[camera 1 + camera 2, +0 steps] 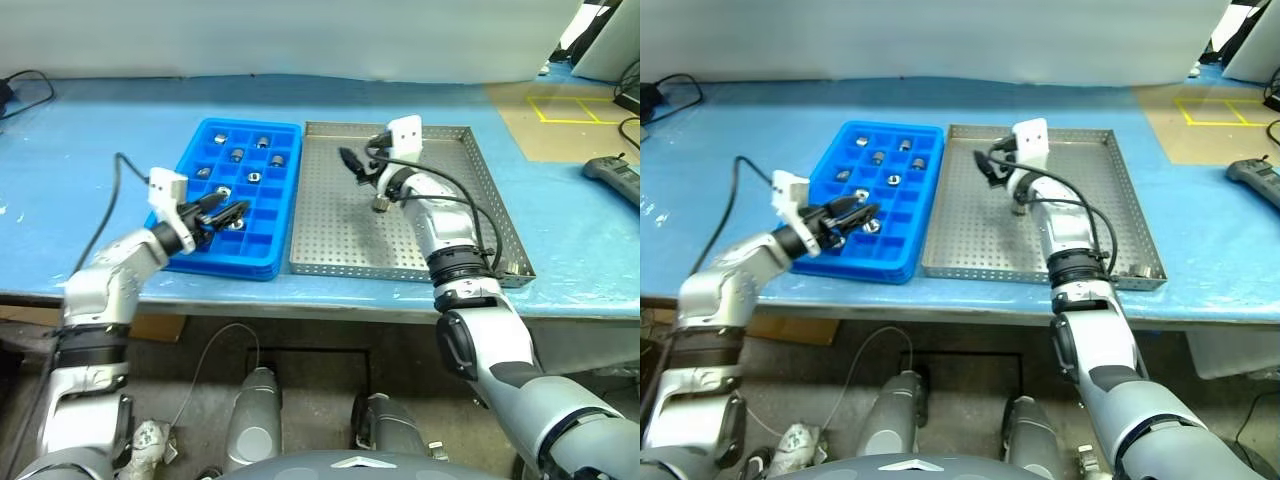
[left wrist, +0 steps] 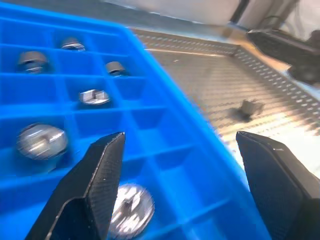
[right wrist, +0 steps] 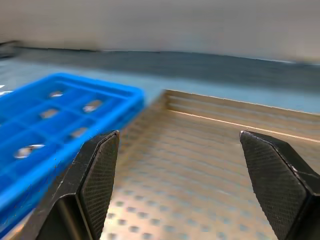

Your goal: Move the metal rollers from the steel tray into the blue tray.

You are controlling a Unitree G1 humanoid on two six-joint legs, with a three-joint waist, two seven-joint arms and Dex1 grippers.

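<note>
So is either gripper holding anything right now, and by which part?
Nothing is held. The left gripper and the right gripper both stand open with nothing between their fingers.

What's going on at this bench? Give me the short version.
A two-armed robot is moving metal rollers from the steel tray into the blue tray. Several rollers already sit in the blue tray's compartments, and at least two rollers still lie in the steel tray. The left gripper hangs open over the blue tray's near end, empty. The right gripper is open over the steel tray, also empty.
</note>
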